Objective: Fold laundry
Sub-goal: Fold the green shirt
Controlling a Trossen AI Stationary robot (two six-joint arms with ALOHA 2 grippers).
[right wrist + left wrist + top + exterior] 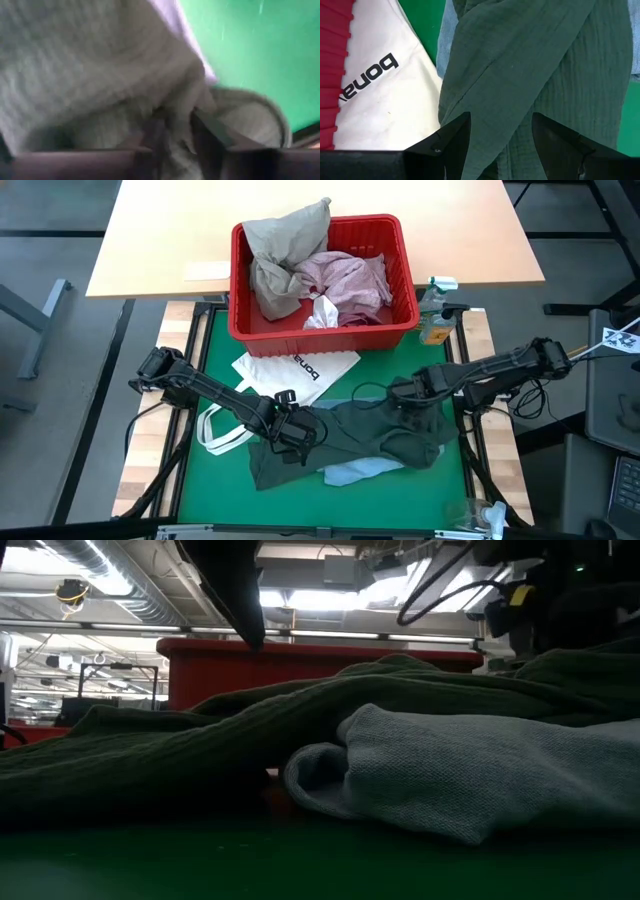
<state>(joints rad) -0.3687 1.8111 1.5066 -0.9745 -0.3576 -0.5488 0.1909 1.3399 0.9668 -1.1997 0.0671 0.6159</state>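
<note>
A dark grey-green garment (350, 442) (200, 740) (530, 60) lies crumpled across the green mat (210, 480), its near part over a light blue garment (362, 472) (480, 770). My left gripper (296, 432) (500, 140) is open above the green garment's left part, one finger on either side of a ridge of cloth; I cannot tell whether it touches. My right gripper (408, 402) (177, 135) points down onto the garment's right part, its fingers closed on cloth. Beige, pink and white pieces lie in the red basket (320, 332). My right gripper comes from above, pointing down, and pinches a raised fold of the dark grey-green garment (176, 117) between its two fingers. The view is blurred, so I cannot tell how many layers it has. The rest of the garment lies on the mat.
A white tote bag (290, 375) (385, 90) with black lettering lies on the mat between the basket and the left arm. A spray bottle (435, 310) stands right of the basket. Bare green mat shows at the near left.
</note>
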